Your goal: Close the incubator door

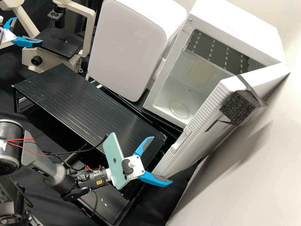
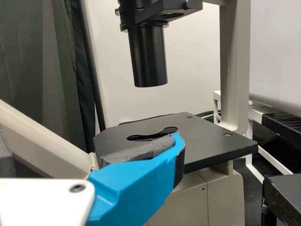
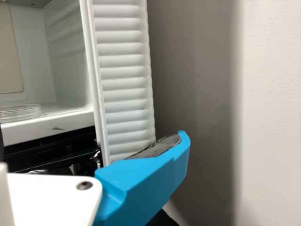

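Your right arm (image 1: 55, 174) lies nearest, its gripper (image 1: 161, 160) spread wide, empty, beside the open incubator door (image 1: 205, 113) at right. Press one finger (image 1: 155, 179) outside the door; sweep smoothly far-left. Your left gripper (image 1: 29, 30), far left, gapes empty.

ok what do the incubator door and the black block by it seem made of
The incubator door looks like matt white plastic, perhaps moulded, given its even ribs. The black block is probably foam, dull and coarse, with a speckled surface.

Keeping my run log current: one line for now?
white ribbed incubator door: open | right blue-fingered gripper: open, near door | left gripper: open, near beige microscope
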Controlling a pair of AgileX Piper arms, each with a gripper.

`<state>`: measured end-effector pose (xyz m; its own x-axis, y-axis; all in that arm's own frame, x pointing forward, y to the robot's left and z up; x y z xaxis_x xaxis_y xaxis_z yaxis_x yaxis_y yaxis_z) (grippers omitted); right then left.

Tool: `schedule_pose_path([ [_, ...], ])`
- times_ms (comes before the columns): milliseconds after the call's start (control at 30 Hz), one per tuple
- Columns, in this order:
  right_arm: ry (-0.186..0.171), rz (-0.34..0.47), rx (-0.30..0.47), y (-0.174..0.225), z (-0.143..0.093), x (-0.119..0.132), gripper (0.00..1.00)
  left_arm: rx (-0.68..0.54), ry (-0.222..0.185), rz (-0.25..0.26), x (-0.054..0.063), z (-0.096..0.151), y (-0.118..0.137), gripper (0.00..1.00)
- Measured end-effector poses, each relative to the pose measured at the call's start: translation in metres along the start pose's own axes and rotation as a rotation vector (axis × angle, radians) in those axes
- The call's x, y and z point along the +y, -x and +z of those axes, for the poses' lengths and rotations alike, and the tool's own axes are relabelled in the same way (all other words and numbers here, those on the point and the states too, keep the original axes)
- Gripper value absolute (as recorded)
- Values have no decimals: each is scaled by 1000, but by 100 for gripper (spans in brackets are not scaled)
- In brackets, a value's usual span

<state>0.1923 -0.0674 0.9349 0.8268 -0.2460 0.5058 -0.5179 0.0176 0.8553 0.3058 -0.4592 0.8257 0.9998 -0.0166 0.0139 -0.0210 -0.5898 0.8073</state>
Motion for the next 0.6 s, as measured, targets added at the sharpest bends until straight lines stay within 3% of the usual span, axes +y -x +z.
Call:
schedule_pose_path([
  [133,-20,-3,4,0,0,1,100,0,0,0,0,0,0,100],
  [400,-130,-46,41,2,-6,2,100,0,0,0,0,0,0,100],
  [600,-186,-80,58,5,-14,2,100,0,0,0,0,0,0,100],
])
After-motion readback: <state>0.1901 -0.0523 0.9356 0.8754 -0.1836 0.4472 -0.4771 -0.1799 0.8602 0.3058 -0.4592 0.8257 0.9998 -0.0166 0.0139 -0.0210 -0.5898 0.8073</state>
